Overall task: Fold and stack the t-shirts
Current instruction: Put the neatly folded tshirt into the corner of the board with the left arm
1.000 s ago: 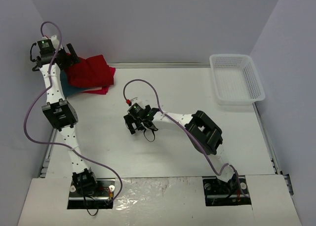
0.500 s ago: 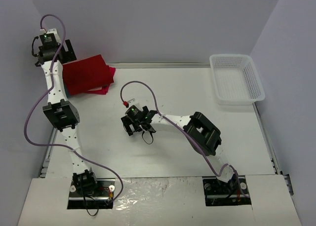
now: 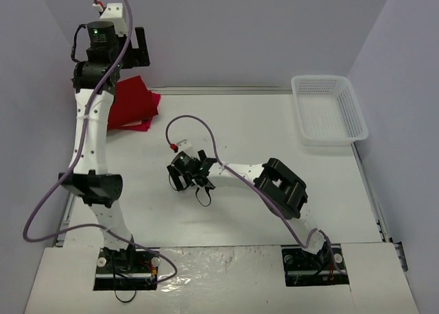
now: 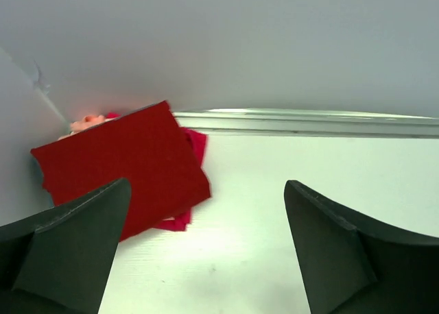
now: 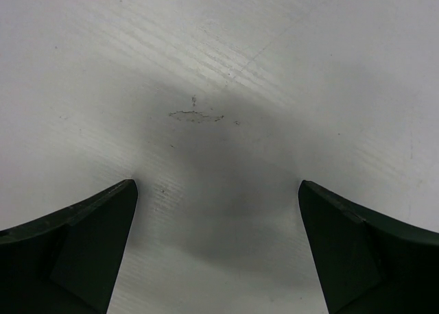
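Observation:
Folded t-shirts lie stacked in the table's back left corner. A deep red one [image 3: 135,100] [image 4: 123,164] is on top, and a pinkish-red one [image 3: 140,125] [image 4: 195,142] peeks out beneath it. My left gripper [image 3: 134,50] [image 4: 207,184] hangs high above and just right of the stack, open and holding nothing. My right gripper [image 3: 188,184] [image 5: 217,184] hovers low over the bare table near the middle, open, with only the white tabletop between its fingers.
A white mesh basket [image 3: 334,137] stands at the back right of the table with nothing visible in it. Grey walls close in the left, back and right sides. A purple cable loops over the right arm.
My left arm has lifted well up and away from the stack, leaving the deep red shirt lying on top. The right gripper has drifted slightly left.

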Motion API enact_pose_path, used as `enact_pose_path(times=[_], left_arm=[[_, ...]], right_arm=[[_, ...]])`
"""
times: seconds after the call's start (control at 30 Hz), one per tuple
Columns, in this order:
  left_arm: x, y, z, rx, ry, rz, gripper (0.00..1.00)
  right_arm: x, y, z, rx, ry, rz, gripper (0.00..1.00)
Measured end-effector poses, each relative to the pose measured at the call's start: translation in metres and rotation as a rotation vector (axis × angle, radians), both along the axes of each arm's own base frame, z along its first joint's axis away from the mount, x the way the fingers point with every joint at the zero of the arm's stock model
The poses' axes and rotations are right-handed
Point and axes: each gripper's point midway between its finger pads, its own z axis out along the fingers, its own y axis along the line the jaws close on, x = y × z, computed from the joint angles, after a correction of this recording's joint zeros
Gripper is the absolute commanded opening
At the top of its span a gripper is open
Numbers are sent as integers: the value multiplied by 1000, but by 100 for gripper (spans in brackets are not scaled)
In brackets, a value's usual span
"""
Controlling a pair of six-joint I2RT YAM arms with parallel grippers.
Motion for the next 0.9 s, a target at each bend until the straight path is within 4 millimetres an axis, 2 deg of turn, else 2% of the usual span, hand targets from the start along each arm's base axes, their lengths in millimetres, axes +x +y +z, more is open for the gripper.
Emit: enact_pose_path(times=[0.1, 0.17, 0.2, 0.3, 0.43, 0.5, 0.63, 0.77, 0.83, 0.9], left_arm=[[-47, -26, 38, -58, -88, -73, 94], [-78, -36, 43, -108, -120, -106, 94], [-93, -39, 38, -131, -128, -116, 94], [-131, -51, 0, -165, -83, -150, 94], [-161, -81, -56, -146, 22, -218, 94], [-177, -98, -90, -126, 83, -259, 94], [-211, -112, -151, -76, 190, -288, 94], [-230, -123, -184, -8, 227, -297, 94], [-236, -133, -193, 30, 240, -314, 94], [-238, -145, -201, 90, 247, -317, 94]], right_arm=[[0, -9, 2, -30, -28, -26, 100], [-3, -21, 4, -61, -40, -40, 100], [-4, -29, 6, -82, -48, -50, 100], [-9, -57, 10, -159, -60, -78, 100], [-18, -100, 20, -260, -88, -125, 100], [-20, -116, 32, -279, -118, -158, 100], [-25, -140, 71, -217, -199, -237, 100], [-34, -161, 112, -90, -266, -293, 100], [-37, -166, 124, -44, -281, -301, 100], [-40, -170, 125, -26, -288, -303, 100]])
